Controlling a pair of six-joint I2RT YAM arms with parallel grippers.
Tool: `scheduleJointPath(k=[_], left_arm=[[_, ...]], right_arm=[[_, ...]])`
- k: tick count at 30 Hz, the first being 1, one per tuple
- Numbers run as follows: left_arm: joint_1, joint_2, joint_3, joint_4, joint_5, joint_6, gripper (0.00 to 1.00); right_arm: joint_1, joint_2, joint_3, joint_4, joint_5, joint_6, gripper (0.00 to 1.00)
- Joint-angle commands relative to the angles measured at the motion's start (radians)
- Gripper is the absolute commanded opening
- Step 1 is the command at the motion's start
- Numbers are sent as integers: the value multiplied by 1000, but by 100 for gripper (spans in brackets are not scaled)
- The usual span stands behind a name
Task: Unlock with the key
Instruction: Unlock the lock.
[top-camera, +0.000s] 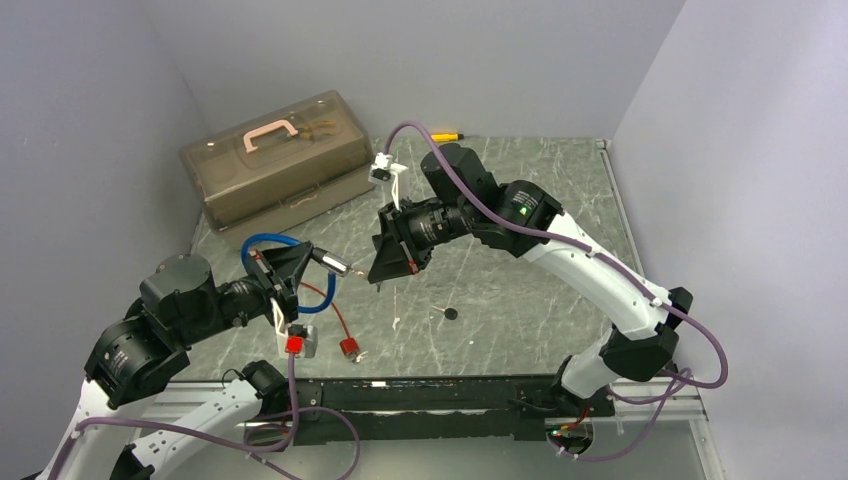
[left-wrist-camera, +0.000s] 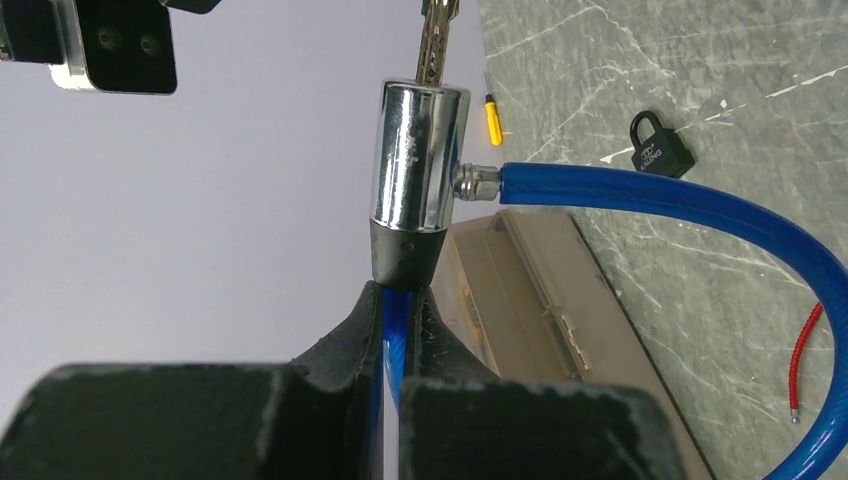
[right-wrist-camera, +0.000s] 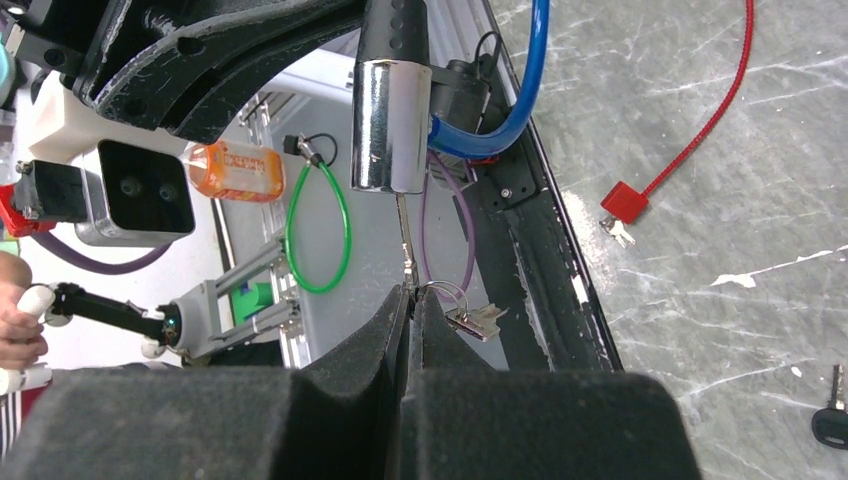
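Note:
My left gripper (left-wrist-camera: 405, 310) is shut on the blue cable (left-wrist-camera: 700, 205) of a cable lock, just below its chrome lock cylinder (left-wrist-camera: 418, 160). It holds the cylinder up off the table. The key (right-wrist-camera: 404, 240) is pinched at its head in my shut right gripper (right-wrist-camera: 410, 300), and its blade enters the end of the lock cylinder (right-wrist-camera: 390, 125). A ring with a spare key (right-wrist-camera: 475, 318) hangs beside the fingers. In the top view the left gripper (top-camera: 305, 262) and right gripper (top-camera: 373, 274) face each other tip to tip, with the cylinder (top-camera: 335, 262) between them.
A tan toolbox (top-camera: 275, 160) with a pink handle stands at the back left. A yellow-handled screwdriver (top-camera: 447, 135) lies by the back wall. A small black padlock (top-camera: 450, 313) and a red cable lock (top-camera: 350, 348) lie on the marble table (top-camera: 560, 170). A black key (right-wrist-camera: 830, 420) lies apart.

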Motion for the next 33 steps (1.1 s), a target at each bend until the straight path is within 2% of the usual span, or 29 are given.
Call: scheduleJointPath(k=[1,17,26,33], left_arm=[[-14,4,35,43,56,29,0],[-29,3,20,41,70,58,0],[-37,-8,5,61,50,23,0],[-36,-14,0,105,62,-63,0]], right_arm=[[-1,12,-2,105,57,26,0],[-1,73,51,129,53,48,0],[-2,21,-54,237,58,78,0],[2,-47,-159,342,16,81,0]])
